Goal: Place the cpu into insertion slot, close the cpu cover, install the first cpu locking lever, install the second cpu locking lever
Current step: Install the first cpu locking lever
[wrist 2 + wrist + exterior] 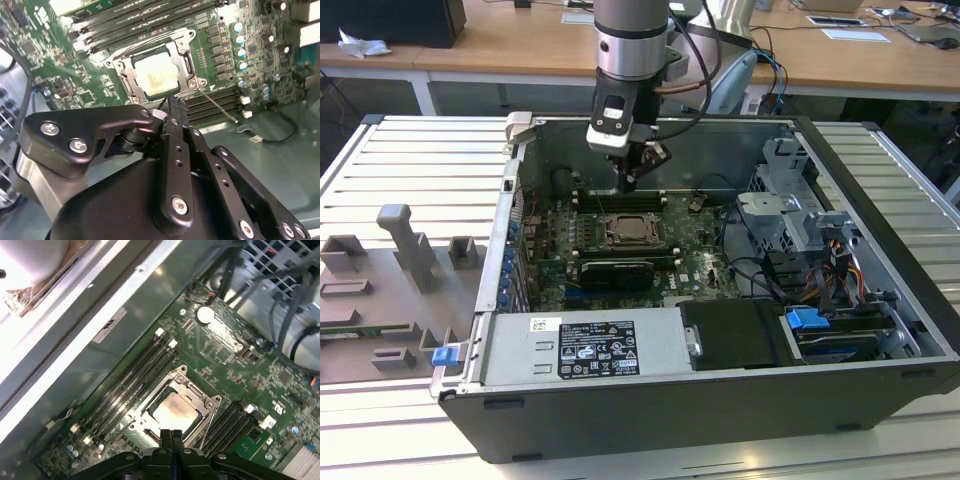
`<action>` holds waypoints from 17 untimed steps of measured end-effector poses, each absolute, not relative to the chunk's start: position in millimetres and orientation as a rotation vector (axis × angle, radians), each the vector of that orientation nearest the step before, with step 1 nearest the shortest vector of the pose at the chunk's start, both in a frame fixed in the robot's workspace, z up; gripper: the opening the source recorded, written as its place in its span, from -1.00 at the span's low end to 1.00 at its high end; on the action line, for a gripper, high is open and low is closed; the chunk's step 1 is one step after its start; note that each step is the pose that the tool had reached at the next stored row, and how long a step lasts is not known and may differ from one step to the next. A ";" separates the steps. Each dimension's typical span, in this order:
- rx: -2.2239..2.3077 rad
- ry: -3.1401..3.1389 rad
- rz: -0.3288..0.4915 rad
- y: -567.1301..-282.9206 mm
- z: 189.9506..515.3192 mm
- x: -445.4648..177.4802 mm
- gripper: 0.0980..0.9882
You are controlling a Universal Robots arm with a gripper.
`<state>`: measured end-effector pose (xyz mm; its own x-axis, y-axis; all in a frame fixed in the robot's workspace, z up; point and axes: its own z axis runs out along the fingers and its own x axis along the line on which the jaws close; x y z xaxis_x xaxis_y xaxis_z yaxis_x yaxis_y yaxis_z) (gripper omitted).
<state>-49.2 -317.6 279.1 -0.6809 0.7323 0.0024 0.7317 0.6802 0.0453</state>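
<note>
Black linkage plates and screw heads of the claw (172, 102) lie nearest the lens in both wrist views, cut off at the frame edges; its two fingers (165, 436) are pressed together with nothing between them, and their tips cover the near rim of the insertion slot (150, 426). Beyond the tips, the cpu (156, 75) sits inside the slot, its pale face showing through the window of the cpu cover (189, 62), which lies flat around it. A thin wire lever (216, 105) slants away from one corner of the cover over the memory slots (212, 102); whether any lever is hooked down cannot be told. In the exterior view the claw (628, 180) hangs at 12 o'clock of the slot (636, 233), inside the open computer case (620, 430) on the slatted table (400, 160). A grey fixture (405, 245) lies at 9 o'clock of the case, partly cropped. Cables (820, 270) at 3 o'clock hide the board beneath them.
</note>
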 end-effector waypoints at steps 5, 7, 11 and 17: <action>1.139 2.912 0.068 -317.6 279.0 -49.2 -0.98; 1.095 2.929 0.068 -317.6 279.0 -49.2 -0.98; 0.955 2.980 0.069 -317.6 278.4 -49.2 -0.98; 0.708 3.052 0.070 -317.6 277.5 -49.2 -0.98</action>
